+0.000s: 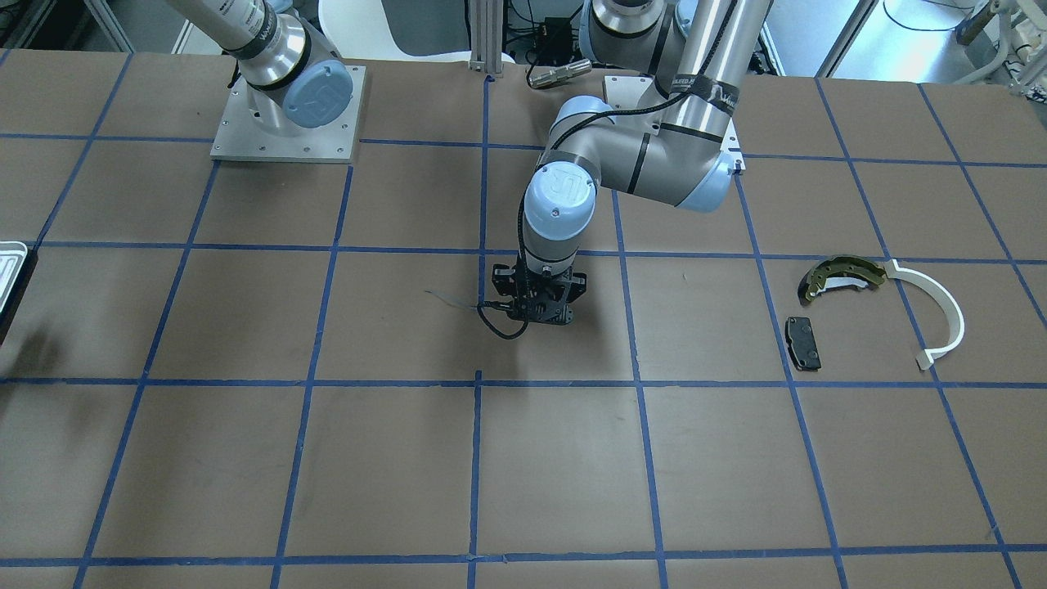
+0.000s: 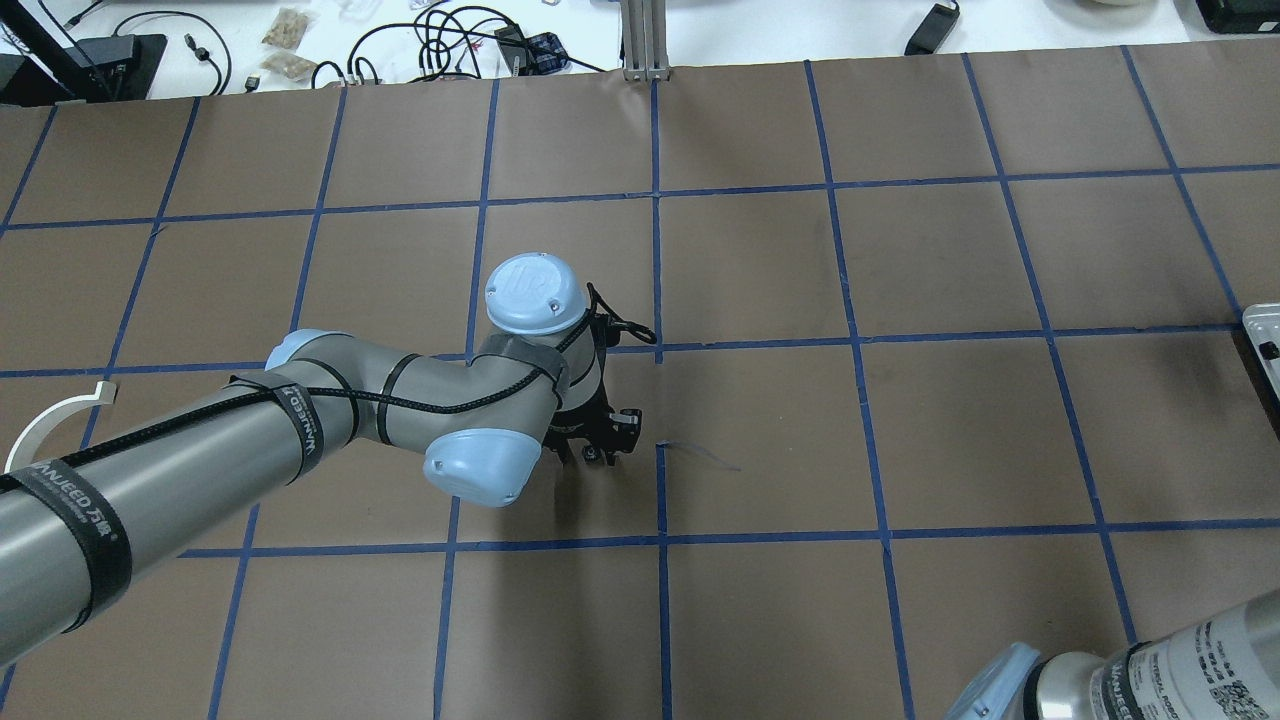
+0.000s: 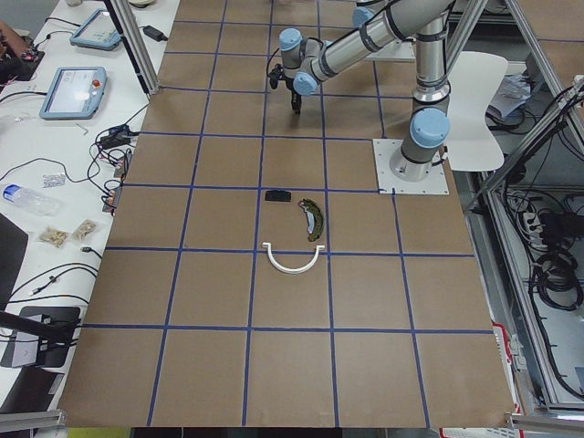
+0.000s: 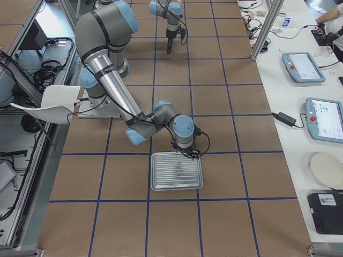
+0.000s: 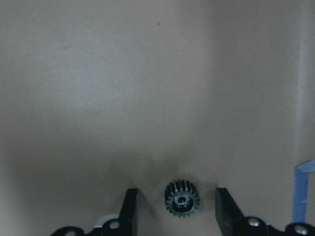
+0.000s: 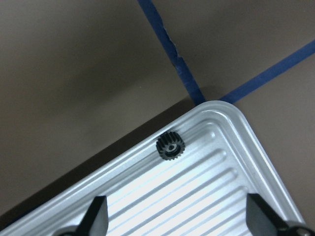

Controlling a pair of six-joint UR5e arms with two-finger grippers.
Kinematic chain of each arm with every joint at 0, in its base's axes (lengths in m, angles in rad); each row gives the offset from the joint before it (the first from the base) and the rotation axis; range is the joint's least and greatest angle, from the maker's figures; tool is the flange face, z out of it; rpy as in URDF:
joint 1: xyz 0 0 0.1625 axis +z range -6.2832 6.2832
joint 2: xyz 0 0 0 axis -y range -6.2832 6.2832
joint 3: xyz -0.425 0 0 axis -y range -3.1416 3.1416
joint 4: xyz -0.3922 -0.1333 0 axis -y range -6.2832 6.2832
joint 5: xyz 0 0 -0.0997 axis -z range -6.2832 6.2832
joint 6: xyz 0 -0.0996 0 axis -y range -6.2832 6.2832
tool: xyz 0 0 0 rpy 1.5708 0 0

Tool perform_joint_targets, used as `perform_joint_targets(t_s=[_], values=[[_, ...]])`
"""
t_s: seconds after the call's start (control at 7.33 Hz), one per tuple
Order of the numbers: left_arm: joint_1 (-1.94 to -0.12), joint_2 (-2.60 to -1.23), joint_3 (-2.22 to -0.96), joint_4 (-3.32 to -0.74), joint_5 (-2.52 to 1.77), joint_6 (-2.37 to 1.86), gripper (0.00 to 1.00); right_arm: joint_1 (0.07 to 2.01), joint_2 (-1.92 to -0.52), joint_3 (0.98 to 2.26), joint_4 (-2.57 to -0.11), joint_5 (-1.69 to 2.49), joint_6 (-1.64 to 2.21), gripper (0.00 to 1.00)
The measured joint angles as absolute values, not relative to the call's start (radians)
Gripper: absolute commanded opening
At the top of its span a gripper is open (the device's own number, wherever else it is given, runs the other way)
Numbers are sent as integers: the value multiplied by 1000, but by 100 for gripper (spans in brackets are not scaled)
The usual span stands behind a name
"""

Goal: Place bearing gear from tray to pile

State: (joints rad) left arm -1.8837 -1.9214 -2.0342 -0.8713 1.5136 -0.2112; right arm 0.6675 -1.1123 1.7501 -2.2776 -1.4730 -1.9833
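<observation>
A robotics lab is indicated by teach pendants (image 4: 324, 119), cable-strewn benches (image 3: 55, 146), aluminium framing (image 4: 266, 29) and a tape-gridded table (image 1: 393, 474).

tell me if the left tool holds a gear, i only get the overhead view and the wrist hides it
observer: No. The left wrist view shows the left tool open, a gear between its fingers with gaps on both sides.
operator: any gear on the tray
observer: Yes, a second gear lies near the tray corner, below the open right tool.
operator: is the left tool at the pile
observer: No. In the front-facing view the pile lies well apart from it, farther toward the robot's left.
</observation>
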Motion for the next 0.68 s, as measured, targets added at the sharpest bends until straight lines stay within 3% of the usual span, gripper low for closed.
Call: perform_joint_targets(t_s=[0.68], values=[[-1800,-1877,-1930,-970,1525,-123,0,663,-1036,1703,-2255,-1415,-2128,96]])
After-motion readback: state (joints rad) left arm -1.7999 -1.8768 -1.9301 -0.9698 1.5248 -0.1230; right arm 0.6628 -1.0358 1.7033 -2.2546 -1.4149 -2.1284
